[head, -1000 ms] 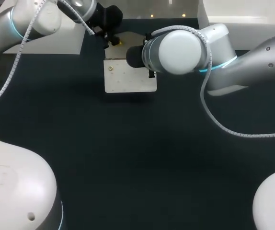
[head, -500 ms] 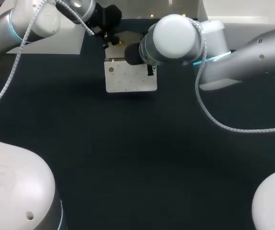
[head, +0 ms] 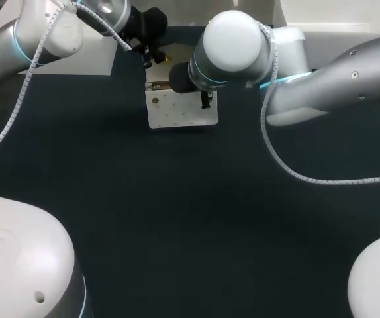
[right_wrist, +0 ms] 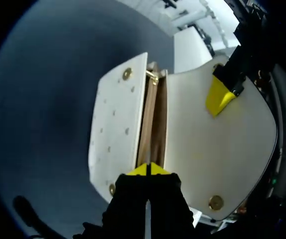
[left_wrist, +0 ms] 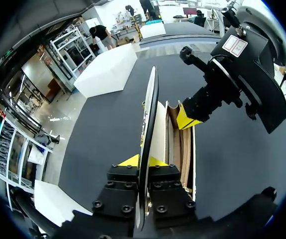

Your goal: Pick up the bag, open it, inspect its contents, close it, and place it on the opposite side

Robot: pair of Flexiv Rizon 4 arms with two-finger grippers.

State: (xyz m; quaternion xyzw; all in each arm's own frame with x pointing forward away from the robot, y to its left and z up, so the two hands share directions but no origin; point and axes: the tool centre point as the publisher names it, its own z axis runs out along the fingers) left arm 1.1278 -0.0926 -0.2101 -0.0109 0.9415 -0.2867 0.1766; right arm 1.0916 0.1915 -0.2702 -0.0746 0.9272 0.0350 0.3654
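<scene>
At the far middle of the dark table, the white studded leather bag stands open; the left gripper pinches its raised flap; the right gripper is closed thinly on an inner wall; I judge this the inspection step; next, the flap must be lowered.

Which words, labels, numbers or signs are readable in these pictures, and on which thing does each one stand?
White stickers on the right arm, near its wrist: they carry red and dark print, too small to read.
Bag: no words or numbers show, only small gold studs.
Nothing else on the table shows any text.
</scene>
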